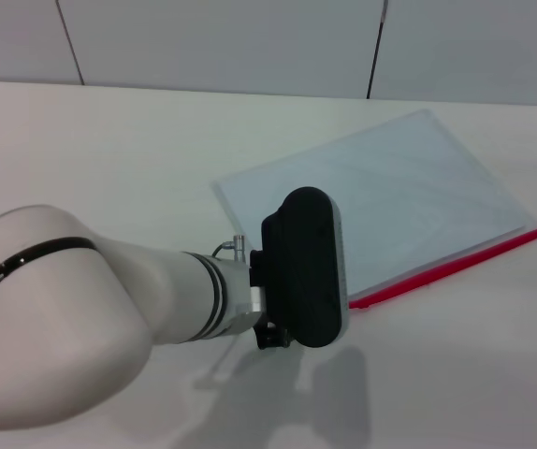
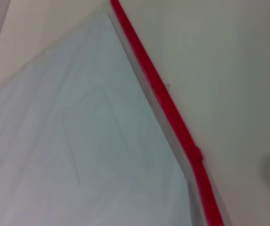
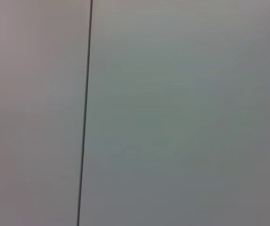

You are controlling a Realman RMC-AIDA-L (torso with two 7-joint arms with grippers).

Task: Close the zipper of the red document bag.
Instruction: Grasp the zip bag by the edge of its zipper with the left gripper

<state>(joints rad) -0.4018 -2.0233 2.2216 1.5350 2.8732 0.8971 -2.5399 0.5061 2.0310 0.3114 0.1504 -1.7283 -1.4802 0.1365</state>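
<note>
Red zipper [image 2: 165,99], slider bump only in left wrist view

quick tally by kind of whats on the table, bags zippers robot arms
document bag: 1
zipper along its near edge: 1
robot arm, the left, above the table: 1
total: 3

White table [image 1: 137,159]; pale panelled wall [image 1: 222,42] behind

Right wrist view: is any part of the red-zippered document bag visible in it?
No. The right wrist view shows only a plain pale surface crossed by a thin dark seam; the red-zippered document bag appears in the head view.
</note>
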